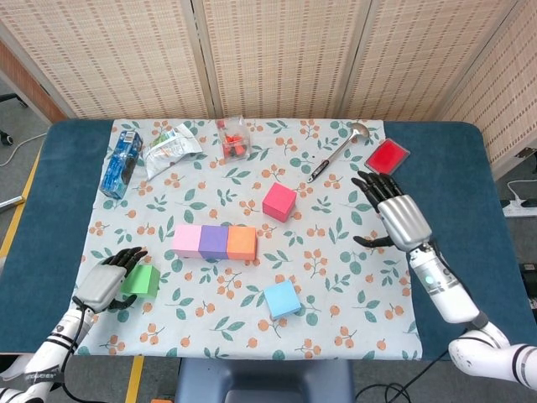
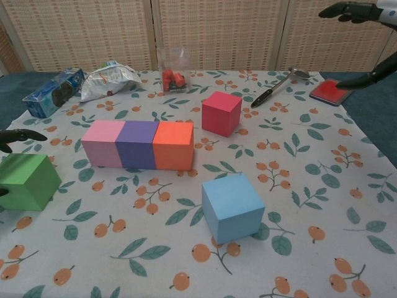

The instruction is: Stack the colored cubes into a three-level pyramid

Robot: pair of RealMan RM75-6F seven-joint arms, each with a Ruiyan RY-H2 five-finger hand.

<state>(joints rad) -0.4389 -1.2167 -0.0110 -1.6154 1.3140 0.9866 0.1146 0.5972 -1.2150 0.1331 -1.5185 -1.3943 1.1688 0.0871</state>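
A pink cube (image 1: 186, 241), a purple cube (image 1: 213, 242) and an orange cube (image 1: 242, 243) stand touching in a row mid-table. A red cube (image 1: 279, 201) sits alone behind them and a blue cube (image 1: 282, 299) in front. My left hand (image 1: 106, 285) is open with its fingers spread right beside the green cube (image 1: 141, 280), at its left side; whether they touch it is unclear. My right hand (image 1: 399, 217) hovers open over the cloth's right edge, away from every cube. In the chest view only its fingertips (image 2: 347, 9) show at the top right.
A floral cloth (image 1: 352, 277) covers the blue table. At the back lie a blue packet (image 1: 122, 162), a silver bag (image 1: 170, 146), a clear box with red pieces (image 1: 232, 141), a spoon (image 1: 338, 149) and a red pad (image 1: 387, 158).
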